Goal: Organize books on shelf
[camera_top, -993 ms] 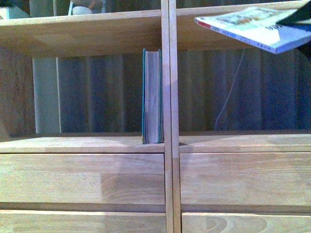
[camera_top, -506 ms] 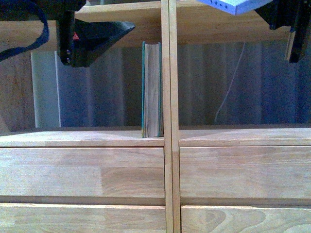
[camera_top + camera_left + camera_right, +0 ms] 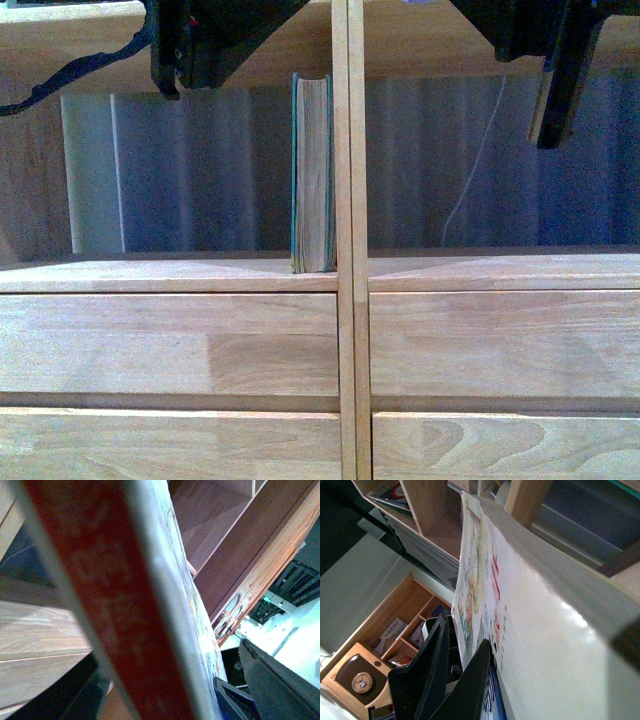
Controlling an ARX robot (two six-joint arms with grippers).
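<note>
Upright in the left compartment of the tall light-wood bookcase [image 3: 170, 340], touching its centre upright [image 3: 349, 350]: thick teal-covered book with tan page edges [image 3: 313, 170]. Clamped in the right gripper [image 3: 462, 645]: thin white paperback with red lettering [image 3: 535, 630]. Left gripper [image 3: 215, 40] close alongside; grip impossible to tell.

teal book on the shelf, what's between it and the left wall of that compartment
Nothing. In the front view the light-wood shelf board is bare from the thick teal-covered book across to the light-wood side panel.
</note>
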